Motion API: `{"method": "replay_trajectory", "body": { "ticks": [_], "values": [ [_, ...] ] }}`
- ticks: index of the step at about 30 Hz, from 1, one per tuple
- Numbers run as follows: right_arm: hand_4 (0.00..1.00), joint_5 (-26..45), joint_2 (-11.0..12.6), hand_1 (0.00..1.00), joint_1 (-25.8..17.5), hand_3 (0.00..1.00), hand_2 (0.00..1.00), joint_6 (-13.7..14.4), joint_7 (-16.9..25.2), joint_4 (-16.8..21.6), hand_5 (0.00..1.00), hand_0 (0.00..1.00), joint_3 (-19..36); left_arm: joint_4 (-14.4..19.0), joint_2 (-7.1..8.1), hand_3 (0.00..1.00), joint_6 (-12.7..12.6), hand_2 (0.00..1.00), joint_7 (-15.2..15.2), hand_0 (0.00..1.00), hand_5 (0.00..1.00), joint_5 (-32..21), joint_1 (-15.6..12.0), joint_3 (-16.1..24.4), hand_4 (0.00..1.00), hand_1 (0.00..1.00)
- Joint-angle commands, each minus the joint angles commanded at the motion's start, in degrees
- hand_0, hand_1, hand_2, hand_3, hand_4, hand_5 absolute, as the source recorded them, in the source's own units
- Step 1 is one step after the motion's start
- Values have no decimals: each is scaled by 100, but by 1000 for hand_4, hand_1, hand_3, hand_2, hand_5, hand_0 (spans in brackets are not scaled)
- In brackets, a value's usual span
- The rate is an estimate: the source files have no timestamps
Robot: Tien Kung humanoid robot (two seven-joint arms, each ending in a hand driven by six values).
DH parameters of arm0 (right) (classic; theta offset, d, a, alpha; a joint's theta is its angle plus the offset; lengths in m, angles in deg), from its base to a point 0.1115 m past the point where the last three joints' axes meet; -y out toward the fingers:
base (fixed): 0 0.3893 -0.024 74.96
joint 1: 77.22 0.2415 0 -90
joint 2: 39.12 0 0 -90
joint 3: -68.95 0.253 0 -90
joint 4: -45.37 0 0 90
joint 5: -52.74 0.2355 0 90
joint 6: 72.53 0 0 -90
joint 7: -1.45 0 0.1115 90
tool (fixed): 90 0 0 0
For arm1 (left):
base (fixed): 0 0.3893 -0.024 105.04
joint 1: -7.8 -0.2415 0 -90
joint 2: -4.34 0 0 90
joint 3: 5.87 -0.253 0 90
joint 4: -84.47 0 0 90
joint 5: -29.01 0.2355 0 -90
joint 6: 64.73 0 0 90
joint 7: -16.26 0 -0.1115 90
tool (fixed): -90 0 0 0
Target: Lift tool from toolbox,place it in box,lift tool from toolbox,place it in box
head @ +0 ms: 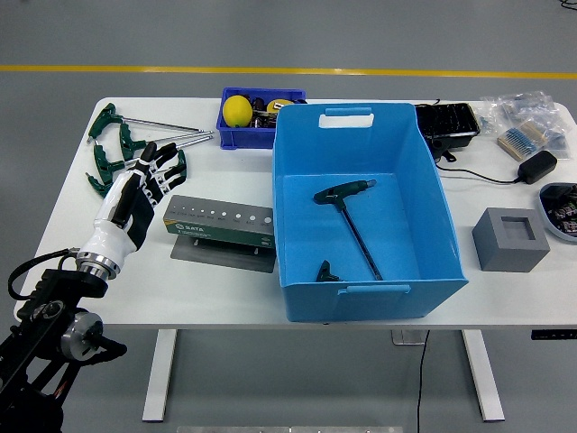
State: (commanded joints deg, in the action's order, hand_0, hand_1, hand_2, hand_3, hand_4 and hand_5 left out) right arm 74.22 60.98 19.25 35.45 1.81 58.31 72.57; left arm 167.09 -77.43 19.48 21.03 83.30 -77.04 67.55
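My left hand is open with fingers spread and holds nothing. It hovers over the table's left part, above several green-handled T-wrenches. A small dark blue toolbox bin with a yellow ball stands at the back. The big light blue box stands in the middle. A green-handled T-wrench lies in it, with a small black part near its front wall. My right arm is out of view.
A grey-green SATA case lies on a grey plate left of the blue box. At the right stand a grey block, a black tray, a black adapter with cable, bagged parts and a round dish.
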Motion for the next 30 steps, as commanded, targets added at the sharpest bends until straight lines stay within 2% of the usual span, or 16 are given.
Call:
{"method": "replay_trajectory", "body": {
  "ticks": [8, 30],
  "values": [
    [786, -31, -2, 668, -14, 554, 728, 1, -7, 0, 685, 694, 13, 0, -49, 793, -17, 928, 21, 831, 853, 60, -18, 176, 927, 831],
    [786, 139, 5, 667, 19, 554, 728, -22, 33, -3, 684, 695, -83, 35, -158, 795, 58, 931, -59, 836, 859, 182, -61, 456, 928, 831]
  ]
}}
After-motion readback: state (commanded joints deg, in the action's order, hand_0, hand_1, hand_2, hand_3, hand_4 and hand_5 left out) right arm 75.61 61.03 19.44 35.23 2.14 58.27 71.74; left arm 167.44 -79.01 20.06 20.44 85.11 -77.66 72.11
